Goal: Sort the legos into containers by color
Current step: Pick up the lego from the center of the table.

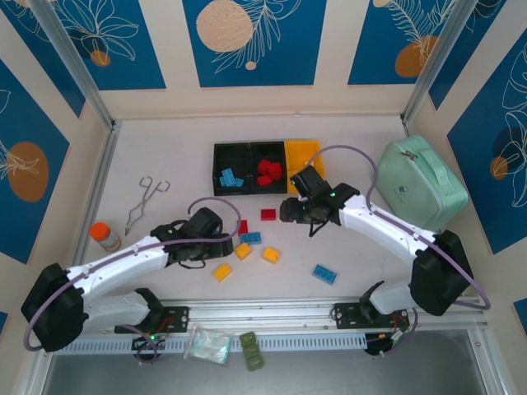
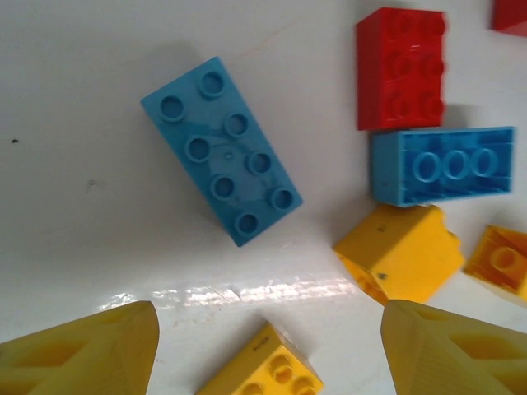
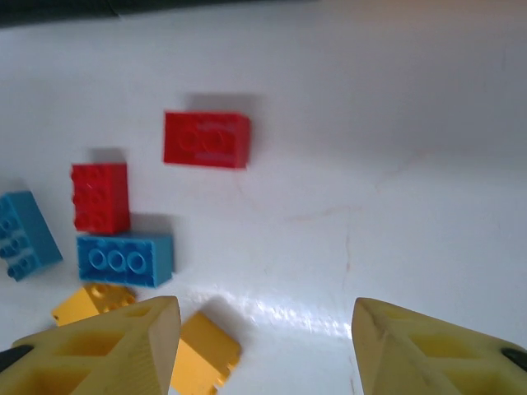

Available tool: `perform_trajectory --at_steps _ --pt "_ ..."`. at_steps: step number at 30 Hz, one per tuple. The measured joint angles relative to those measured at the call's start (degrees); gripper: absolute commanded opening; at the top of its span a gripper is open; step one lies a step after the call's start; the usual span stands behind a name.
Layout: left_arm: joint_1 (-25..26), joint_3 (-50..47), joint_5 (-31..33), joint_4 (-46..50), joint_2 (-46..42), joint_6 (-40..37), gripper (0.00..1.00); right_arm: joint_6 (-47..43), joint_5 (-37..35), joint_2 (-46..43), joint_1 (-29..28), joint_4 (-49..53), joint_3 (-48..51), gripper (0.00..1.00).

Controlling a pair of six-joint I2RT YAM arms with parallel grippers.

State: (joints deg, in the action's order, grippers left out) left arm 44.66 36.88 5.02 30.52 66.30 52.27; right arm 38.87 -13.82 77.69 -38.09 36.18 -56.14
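Some seven small studded plastic bricks (image 1: pixel 271 254), yellow, blue and red, lie unsorted on the white bench (image 1: pixel 165 148) beneath the open, empty left tool (image 2: pixel 269 311) and right tool (image 3: pixel 265 302); beyond, two black plastic bins (image 1: pixel 249 146) hold blue and red ones, the yellow bin (image 1: pixel 302 153) seems bare, and metal tongs (image 1: pixel 146 202) and a mint-green case (image 1: pixel 420 185) stand aside.

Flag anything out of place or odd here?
One small yellow plastic brick lies tipped over, smooth face up, by the blue plastic brick. A crumpled clear bag and olive-green blocks sit past the white table's near edge. Nothing damaged.
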Motion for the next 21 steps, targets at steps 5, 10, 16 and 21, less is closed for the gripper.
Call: perform_trajectory --at_steps 5,10,16,21 --pt "0.0 0.0 2.5 -1.1 4.8 2.0 0.73 3.9 0.6 -5.2 -1.9 -0.4 5.8 0.57" --pt "0.0 1.5 4.9 -2.3 10.1 3.0 0.72 6.5 0.8 -8.0 -5.6 -0.9 7.2 0.57" --pt "0.0 3.3 7.4 -4.2 14.9 3.0 0.63 8.5 1.9 -8.2 -9.9 -2.4 9.1 0.57" --pt "0.0 3.7 8.8 -4.7 17.5 2.8 0.5 10.1 2.3 -8.2 -12.1 -2.6 10.3 0.57"
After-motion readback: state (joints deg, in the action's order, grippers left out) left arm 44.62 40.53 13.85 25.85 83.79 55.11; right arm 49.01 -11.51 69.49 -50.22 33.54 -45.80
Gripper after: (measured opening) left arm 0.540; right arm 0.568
